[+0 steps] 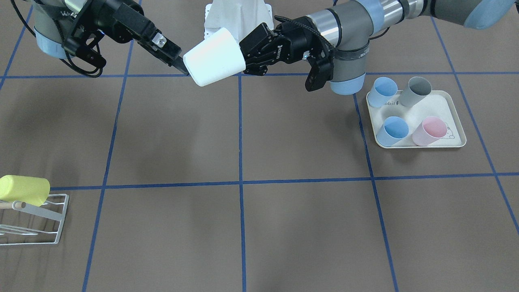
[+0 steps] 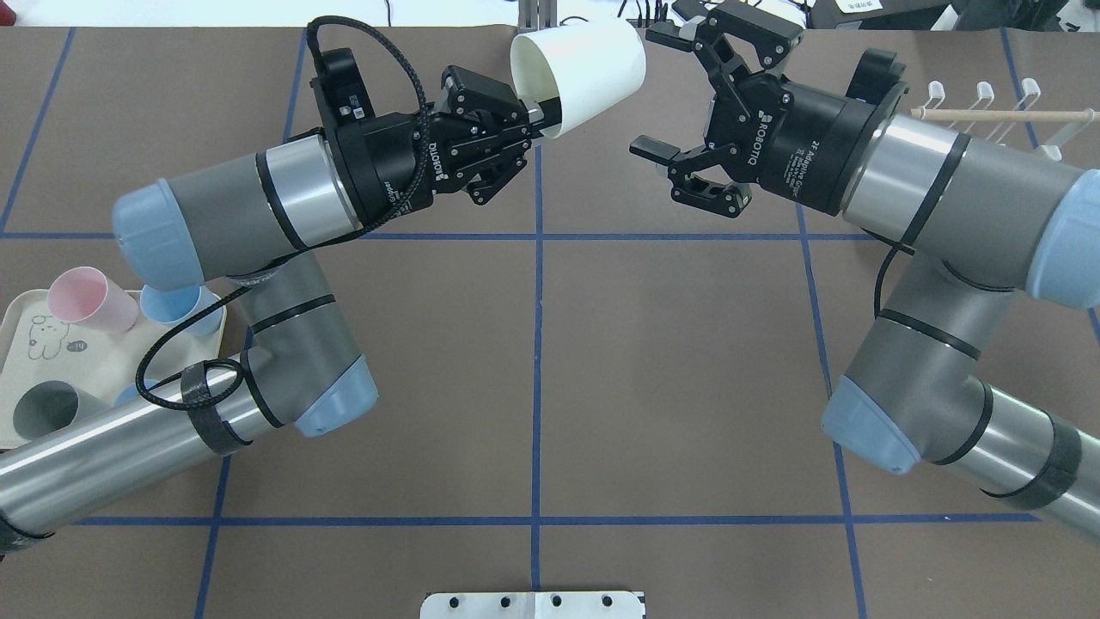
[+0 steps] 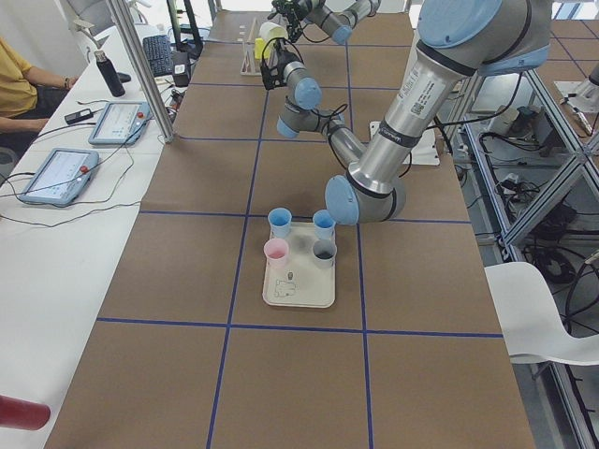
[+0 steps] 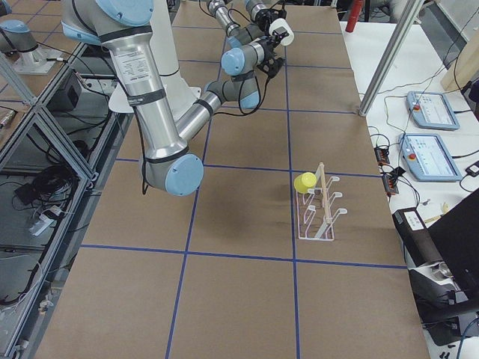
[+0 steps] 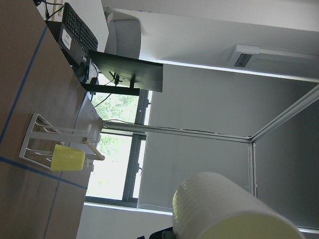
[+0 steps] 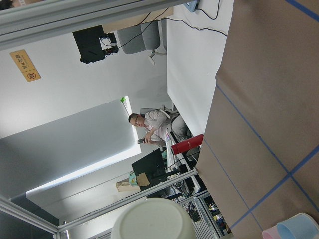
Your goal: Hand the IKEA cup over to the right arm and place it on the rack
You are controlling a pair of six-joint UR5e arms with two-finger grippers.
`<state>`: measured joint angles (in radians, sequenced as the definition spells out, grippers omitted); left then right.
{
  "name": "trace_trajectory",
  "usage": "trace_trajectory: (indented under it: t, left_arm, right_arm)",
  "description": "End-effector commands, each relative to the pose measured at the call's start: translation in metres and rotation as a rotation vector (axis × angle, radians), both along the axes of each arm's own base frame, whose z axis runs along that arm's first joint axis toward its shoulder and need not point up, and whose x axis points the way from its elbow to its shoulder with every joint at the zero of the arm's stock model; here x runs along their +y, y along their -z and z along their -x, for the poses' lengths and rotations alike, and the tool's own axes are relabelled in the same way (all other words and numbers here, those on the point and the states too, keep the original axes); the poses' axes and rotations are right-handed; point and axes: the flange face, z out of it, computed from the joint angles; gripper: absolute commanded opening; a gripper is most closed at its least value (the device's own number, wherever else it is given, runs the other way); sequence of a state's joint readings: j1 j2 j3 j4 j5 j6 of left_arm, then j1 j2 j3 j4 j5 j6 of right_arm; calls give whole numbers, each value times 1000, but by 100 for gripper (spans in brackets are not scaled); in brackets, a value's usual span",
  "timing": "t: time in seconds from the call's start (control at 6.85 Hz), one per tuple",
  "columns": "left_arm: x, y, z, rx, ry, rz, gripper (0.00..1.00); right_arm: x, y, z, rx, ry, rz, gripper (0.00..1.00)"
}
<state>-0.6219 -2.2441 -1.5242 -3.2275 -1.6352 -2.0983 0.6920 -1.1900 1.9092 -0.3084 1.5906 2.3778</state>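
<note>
Well, my left gripper (image 2: 534,119) pinched the white IKEA cup (image 2: 584,73) by its rim, aloft; my right gripper (image 2: 657,93) gaped wide just beside its base. Light, stiff, slick, I judged: grasp the sidewall.

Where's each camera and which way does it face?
Front-facing: across the table, facing the robot; both arms, white cup between.
Overhead: behind the robot, looking forward; left end effector grips cup, right end effector open.
Left: table end by tray; left arm nearest.
Right: table end by rack; right arm nearest.
Left wrist: past the cup toward the rack.
Right wrist: toward the cup's base; no arm.
Wrist views share the cup.
</note>
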Motion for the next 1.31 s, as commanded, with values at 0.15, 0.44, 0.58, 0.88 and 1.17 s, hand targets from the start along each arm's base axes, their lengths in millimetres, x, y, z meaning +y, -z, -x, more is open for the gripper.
trace_trajectory:
  t: [0.15, 0.44, 0.58, 0.88, 1.17]
  left_arm:
    - [2, -1, -4, -2, -7, 2, 0]
    - [2, 2, -5, -8, -8, 6, 0]
    - [2, 3, -5, -8, -8, 6, 0]
    - [3, 4, -7, -19, -12, 11, 0]
    - [6, 9, -11, -16, -15, 5, 0]
  right_arm:
    - [1, 6, 4, -11, -2, -4, 98]
    - [-2, 6, 6, -8, -19, -1, 98]
    - [-4, 4, 9, -2, -18, 2, 99]
    - [-4, 4, 9, -4, -17, 2, 98]
    - [-4, 8, 9, -8, -20, 0, 99]
